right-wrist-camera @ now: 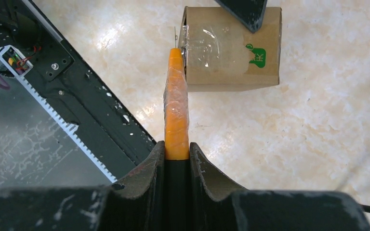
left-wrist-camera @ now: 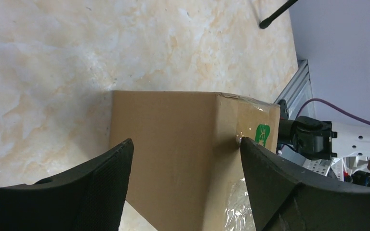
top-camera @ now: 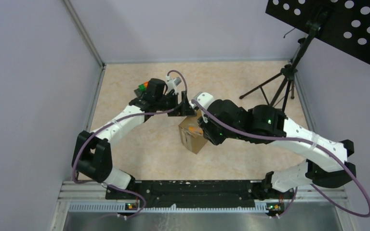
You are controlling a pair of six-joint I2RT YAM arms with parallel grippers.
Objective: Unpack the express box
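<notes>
The express box, a small brown carton with clear tape and a green sticker, stands on the marbled table. In the left wrist view the express box lies between the wide-apart fingers of my left gripper. That gripper is open, with its right fingertip close to the taped face. My left gripper is at the box's far end. My right gripper is shut on an orange-handled cutter. The cutter's thin blade tip sits at the taped corner of the box.
A black tripod stand with a perforated panel stands at the back right. Grey walls enclose the table on the left, back and right. The black and aluminium base rail runs along the near edge and also shows as the rail.
</notes>
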